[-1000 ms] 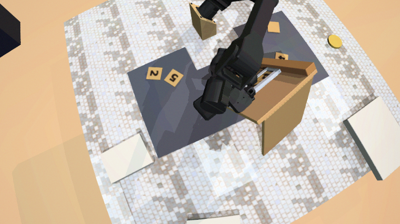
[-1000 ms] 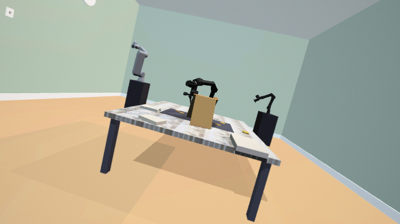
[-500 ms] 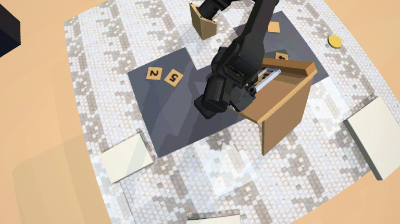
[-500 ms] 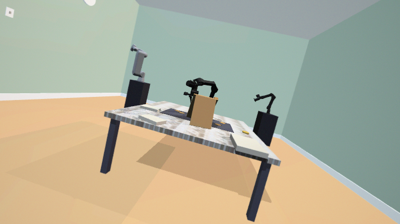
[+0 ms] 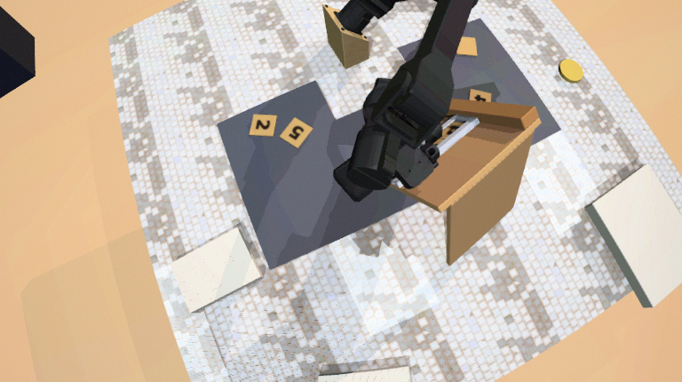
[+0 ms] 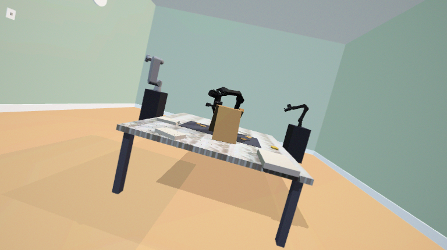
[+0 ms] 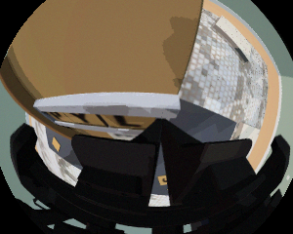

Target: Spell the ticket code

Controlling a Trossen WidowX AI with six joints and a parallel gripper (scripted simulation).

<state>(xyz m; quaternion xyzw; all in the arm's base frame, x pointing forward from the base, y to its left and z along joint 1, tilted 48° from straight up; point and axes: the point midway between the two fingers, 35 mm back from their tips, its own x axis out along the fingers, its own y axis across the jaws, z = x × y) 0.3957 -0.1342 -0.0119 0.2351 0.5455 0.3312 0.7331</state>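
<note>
My gripper (image 7: 160,123) is shut and empty, its fingertips at one end of the silver letter rail (image 5: 458,134) (image 7: 107,100). The rail runs across the sloped wooden board (image 5: 472,156) (image 7: 103,49). Lettered tiles (image 7: 107,120) stand in the rail, seen too steeply in the wrist view to read them all; the arm covers part of the row in the top view. Loose tiles lie on the dark mat: a "2" tile (image 5: 263,125) and a "5" tile (image 5: 297,132) at left, a "4" tile (image 5: 479,95) and a plain-faced tile (image 5: 467,46) behind the board. The ticket's print is not visible.
A yellow disc (image 5: 571,70) (image 6: 274,147) lies beyond the mat (image 5: 281,207). Pale slabs stand near the counter edges, one at left (image 5: 216,269) and a thicker one at right (image 5: 641,236). The arm's wooden base block (image 5: 346,48) stands behind the mat.
</note>
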